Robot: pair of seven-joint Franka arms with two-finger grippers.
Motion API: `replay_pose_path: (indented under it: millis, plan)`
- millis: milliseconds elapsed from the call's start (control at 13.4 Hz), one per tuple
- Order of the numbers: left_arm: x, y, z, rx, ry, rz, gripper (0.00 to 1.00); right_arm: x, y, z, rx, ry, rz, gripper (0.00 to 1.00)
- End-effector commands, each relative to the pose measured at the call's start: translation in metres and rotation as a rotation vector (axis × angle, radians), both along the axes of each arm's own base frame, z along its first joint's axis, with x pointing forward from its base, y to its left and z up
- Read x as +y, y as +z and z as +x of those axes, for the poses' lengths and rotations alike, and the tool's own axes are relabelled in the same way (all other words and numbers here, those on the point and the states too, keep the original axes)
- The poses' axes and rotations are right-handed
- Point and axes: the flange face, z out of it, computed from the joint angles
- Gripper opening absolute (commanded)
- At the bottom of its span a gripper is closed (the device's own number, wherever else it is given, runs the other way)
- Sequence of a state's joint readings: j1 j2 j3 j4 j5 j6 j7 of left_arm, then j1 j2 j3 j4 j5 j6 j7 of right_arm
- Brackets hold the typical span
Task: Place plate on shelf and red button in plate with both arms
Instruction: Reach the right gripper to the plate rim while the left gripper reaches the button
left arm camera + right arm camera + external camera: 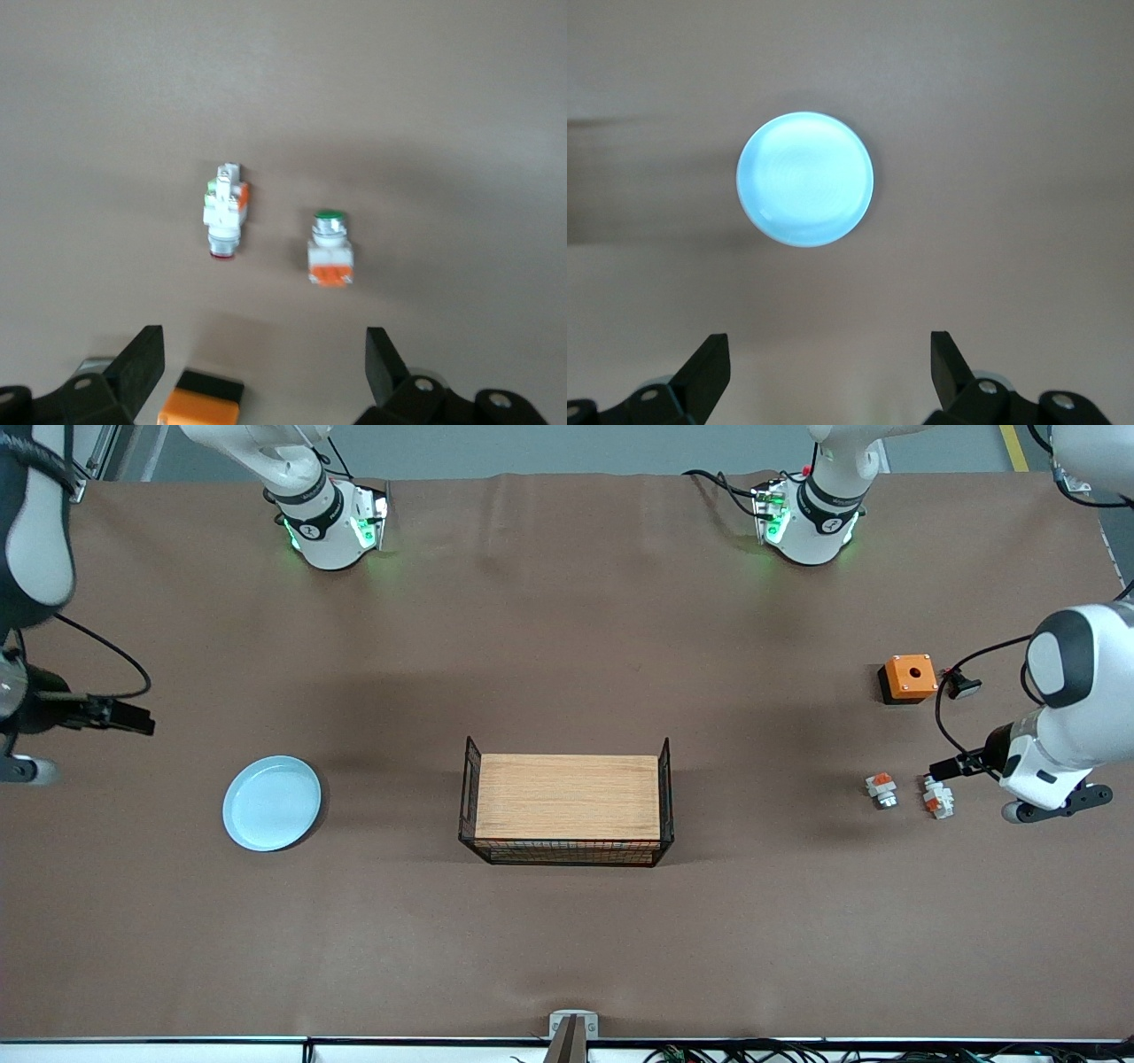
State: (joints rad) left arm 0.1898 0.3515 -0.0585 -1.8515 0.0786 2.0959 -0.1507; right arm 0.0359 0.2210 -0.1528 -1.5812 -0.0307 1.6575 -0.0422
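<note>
The pale blue plate (271, 802) lies on the brown table toward the right arm's end; it also shows in the right wrist view (804, 177). My right gripper (137, 720) (830, 359) is open and empty, up over the table beside the plate. The red button (936, 797) (226, 212), an elongated white part with an orange patch, lies toward the left arm's end. My left gripper (941, 768) (266, 354) is open and empty, over the table between the red button and the orange box.
A wire basket with a wooden board (567, 802) stands mid-table. A stubby white piece with orange (881, 789) (330, 252) lies beside the red button. An orange box with a round hole (908, 677) (199, 403) and a small black part (961, 685) lie farther from the camera.
</note>
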Motion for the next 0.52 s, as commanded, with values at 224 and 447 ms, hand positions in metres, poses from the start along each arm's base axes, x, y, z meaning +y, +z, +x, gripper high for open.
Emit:
replay_pose_path:
  millis: [224,447]
  plan:
    - [0.029,-0.089,0.007,-0.055,0.009,-0.002,1.00,-0.023,-0.122,-0.025,-0.086,0.020,-0.016,1.00]
    - [0.045,-0.119,0.006,-0.065,-0.029,-0.012,0.97,-0.028,-0.186,-0.027,-0.121,0.003,-0.016,1.00]
